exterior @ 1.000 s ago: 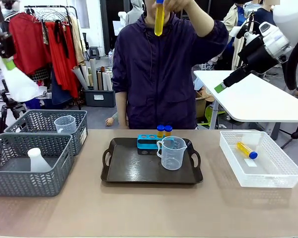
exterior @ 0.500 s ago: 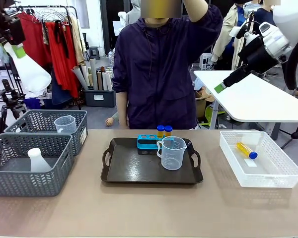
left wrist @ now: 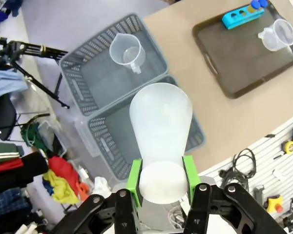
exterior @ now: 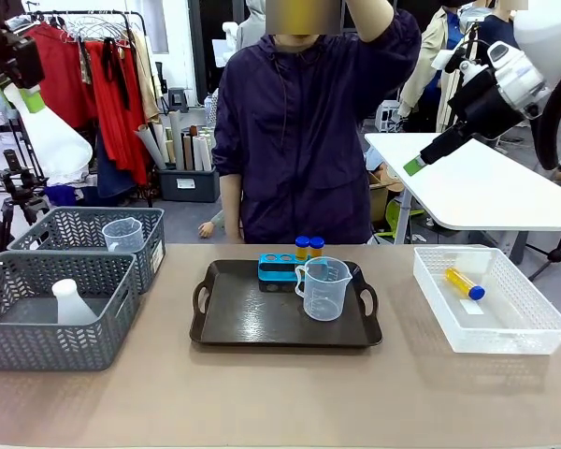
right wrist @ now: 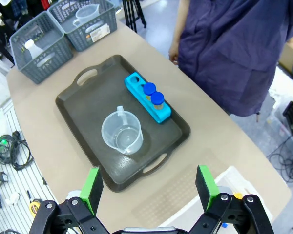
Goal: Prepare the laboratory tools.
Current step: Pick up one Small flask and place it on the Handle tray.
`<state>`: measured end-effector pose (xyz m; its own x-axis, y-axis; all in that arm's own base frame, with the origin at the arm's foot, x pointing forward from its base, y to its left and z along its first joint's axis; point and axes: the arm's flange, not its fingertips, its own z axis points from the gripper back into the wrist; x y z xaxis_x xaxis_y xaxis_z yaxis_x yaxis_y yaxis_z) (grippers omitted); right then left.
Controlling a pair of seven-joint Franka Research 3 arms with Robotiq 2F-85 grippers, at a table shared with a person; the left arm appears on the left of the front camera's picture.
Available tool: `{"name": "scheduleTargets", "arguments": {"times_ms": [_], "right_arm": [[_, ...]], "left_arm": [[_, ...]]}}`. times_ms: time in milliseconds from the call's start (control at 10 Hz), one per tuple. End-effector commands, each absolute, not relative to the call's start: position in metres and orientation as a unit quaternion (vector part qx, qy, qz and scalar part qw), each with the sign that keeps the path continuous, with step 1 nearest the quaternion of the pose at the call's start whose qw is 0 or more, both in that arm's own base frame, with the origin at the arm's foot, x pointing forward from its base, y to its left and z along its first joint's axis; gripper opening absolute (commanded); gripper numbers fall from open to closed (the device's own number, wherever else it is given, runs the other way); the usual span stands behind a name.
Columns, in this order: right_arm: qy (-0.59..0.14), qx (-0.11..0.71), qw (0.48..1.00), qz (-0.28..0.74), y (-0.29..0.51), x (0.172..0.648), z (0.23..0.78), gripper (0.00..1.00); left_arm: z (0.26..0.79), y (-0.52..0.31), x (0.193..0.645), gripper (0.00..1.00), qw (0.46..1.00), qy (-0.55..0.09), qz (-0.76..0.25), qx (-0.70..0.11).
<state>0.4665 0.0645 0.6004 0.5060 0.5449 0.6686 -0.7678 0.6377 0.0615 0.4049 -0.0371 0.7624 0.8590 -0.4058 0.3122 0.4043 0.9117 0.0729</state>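
L end effector (left wrist: pixel 161 171) clenched the flask (left wrist: pixel 160 117) by its neck, up high; next prob. lower it upright onto tray (exterior: pixel 252 327); R end effector (right wrist: pixel 149 185) spread, empty.

My left gripper (left wrist: pixel 161 176) pinches the conical flask (left wrist: pixel 160 117) by its neck. Below, I see a beaker (left wrist: pixel 126 50) in a grey basket (left wrist: pixel 79 89).

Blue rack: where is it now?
Front view, mid-table: the blue rack sits at the far edge of the black tray, just behind the clear beaker, two capped tubes in its right-hand holes.
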Motion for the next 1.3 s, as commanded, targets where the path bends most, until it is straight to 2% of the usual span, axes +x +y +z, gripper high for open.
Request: {"name": "scheduleTargets", "arguments": {"times_ms": [0, 300, 600, 700, 1200], "right_arm": [[-0.316, 0.187, 0.845, 0.388, 0.063, 0.467, 0.602, 1.0], [-0.316, 0.187, 0.845, 0.388, 0.063, 0.467, 0.602, 1.0], [-0.316, 0.187, 0.845, 0.388, 0.063, 0.467, 0.602, 1.0], [-0.316, 0.187, 0.845, 0.388, 0.063, 0.467, 0.602, 1.0], [-0.316, 0.187, 0.845, 0.388, 0.063, 0.467, 0.602, 1.0]], "left_arm": [[0.778, -0.052, 0.401, 0.0, 0.961, -0.162, -0.225, 0.02], [0.8, -0.121, 0.412, 0.0, 0.936, -0.16, -0.31, 0.042], [0.799, -0.183, 0.421, 0.0, 0.915, -0.17, -0.364, 0.026], [0.795, -0.203, 0.42, 0.0, 0.901, -0.176, -0.396, 0.035], [0.738, -0.272, 0.433, 0.0, 0.876, -0.125, -0.466, 0.001]]}}
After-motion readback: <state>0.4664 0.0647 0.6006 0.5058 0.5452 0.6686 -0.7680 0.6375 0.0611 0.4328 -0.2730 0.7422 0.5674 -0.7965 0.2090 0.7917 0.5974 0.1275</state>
